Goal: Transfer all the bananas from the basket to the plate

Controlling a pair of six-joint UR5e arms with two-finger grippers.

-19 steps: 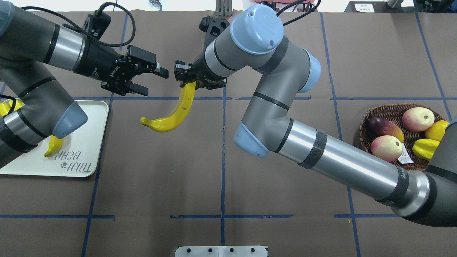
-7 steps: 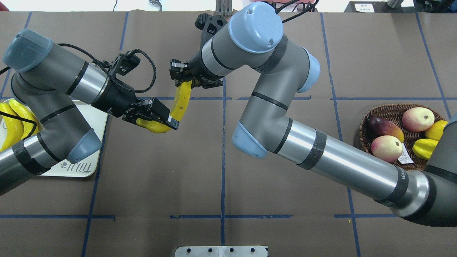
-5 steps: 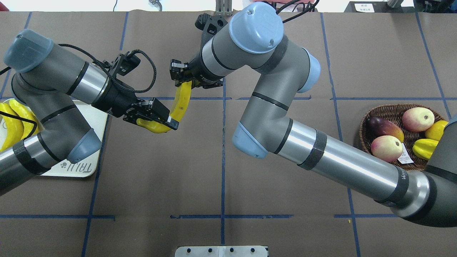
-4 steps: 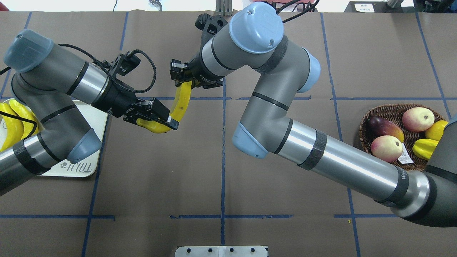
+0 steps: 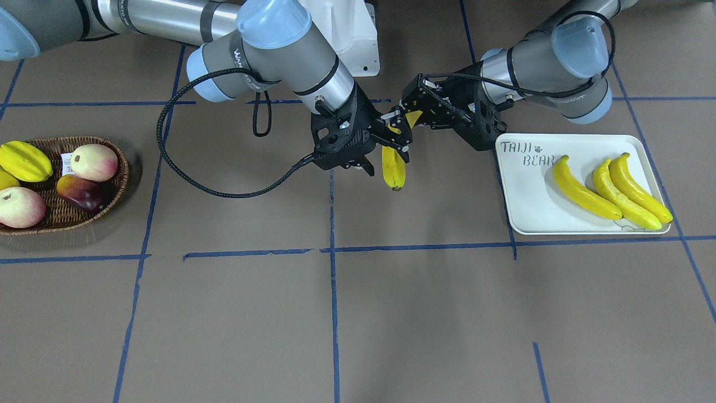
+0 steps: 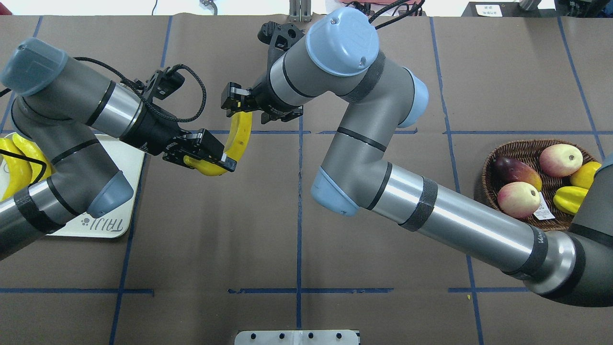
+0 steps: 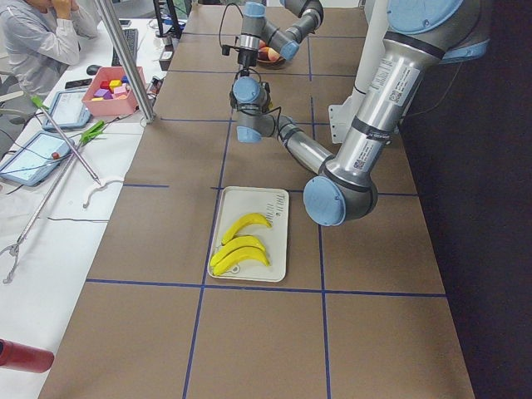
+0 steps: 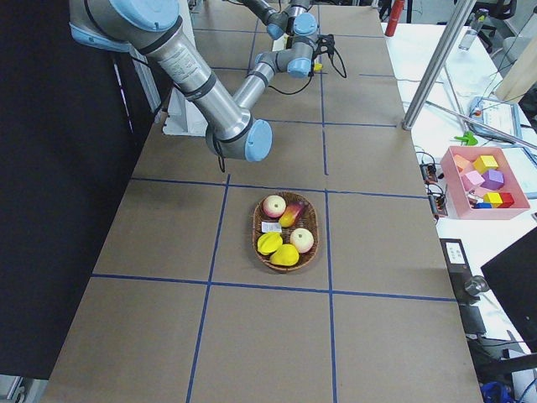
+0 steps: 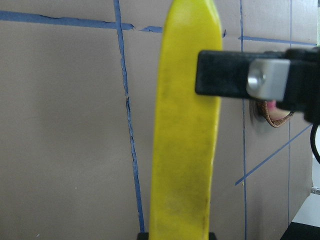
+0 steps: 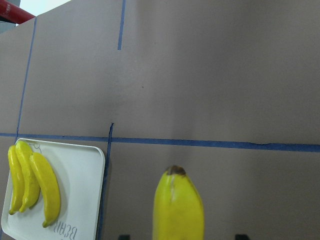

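Banana (image 6: 241, 136) nudged slightly left, left claw (image 6: 223, 158) clamped on its lower end, right claw (image 5: 396, 134) spread loose around its top

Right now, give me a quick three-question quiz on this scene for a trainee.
1. How many bananas lie on the plate?
2. True or false: a banana lies in the basket.
3. Which pincer grips the airborne banana at the end nearer the plate? A: right. B: left.
Key: 1, three. 2, false. 3, B, the left pincer.
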